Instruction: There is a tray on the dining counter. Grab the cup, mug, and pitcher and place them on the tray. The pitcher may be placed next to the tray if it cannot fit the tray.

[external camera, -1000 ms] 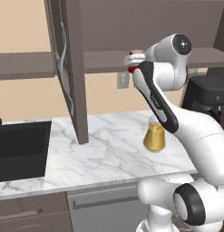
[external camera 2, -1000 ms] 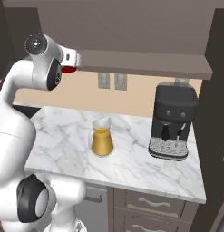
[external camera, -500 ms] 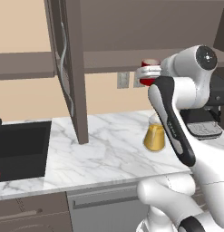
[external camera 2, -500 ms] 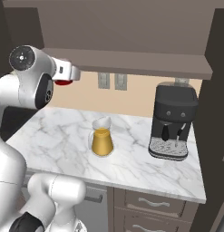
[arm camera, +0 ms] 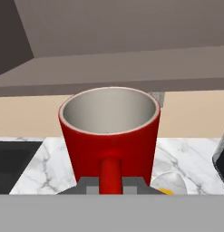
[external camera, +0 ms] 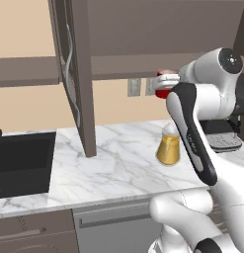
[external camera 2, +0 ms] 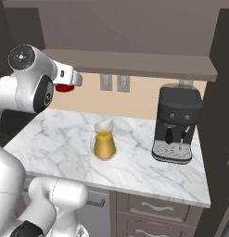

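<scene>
Jaws (arm camera: 111, 183) were clamped on the handle of the red mug (arm camera: 109, 131), held upright high above the marble bench (external camera: 118, 168). To its right, the amber pitcher (external camera: 169, 146) stood on the bench near the black coffee machine (external camera 2: 176, 124). Transport step: next, carrying the mug level to the tray.

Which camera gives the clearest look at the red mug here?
The hand view: the mug shows upright, with its white inside and its handle facing the camera. In the left base view and the right base view it is a small red patch mostly hidden behind the arm.
</scene>
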